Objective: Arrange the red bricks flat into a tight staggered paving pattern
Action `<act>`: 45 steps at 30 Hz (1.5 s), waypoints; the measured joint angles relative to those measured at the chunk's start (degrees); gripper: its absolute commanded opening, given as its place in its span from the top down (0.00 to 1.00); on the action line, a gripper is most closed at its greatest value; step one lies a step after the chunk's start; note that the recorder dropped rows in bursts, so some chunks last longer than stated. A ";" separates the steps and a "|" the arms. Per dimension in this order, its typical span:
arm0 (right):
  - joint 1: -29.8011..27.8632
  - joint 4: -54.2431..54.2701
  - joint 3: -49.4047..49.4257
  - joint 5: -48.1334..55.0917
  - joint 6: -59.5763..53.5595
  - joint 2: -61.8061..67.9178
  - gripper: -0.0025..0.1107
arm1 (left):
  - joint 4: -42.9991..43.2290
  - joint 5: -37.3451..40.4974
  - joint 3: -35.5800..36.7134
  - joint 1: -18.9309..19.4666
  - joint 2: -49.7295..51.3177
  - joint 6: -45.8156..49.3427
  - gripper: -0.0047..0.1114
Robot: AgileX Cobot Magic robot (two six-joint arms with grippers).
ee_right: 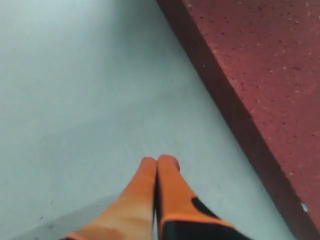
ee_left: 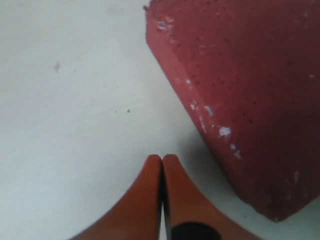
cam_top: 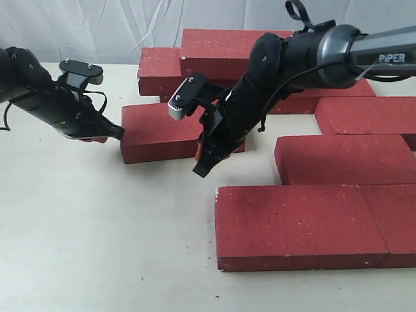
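About eight red bricks (cam_top: 292, 224), two grippers (cam_top: 112, 133) (cam_top: 203, 166)

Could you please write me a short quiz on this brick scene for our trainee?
1. True or false: the left gripper is shut on a brick.
2. The right gripper is: A) open; B) shut and empty; C) shut on a brick.
3. Does the loose brick nearest both grippers lie flat or on edge?
Key: 1 false, it is shut and empty; 2 B; 3 flat.
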 measured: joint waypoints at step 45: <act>0.61 -1.17 0.00 -14.90 0.30 4.30 0.99 | -10.90 -9.28 -4.97 -7.49 7.62 8.30 0.96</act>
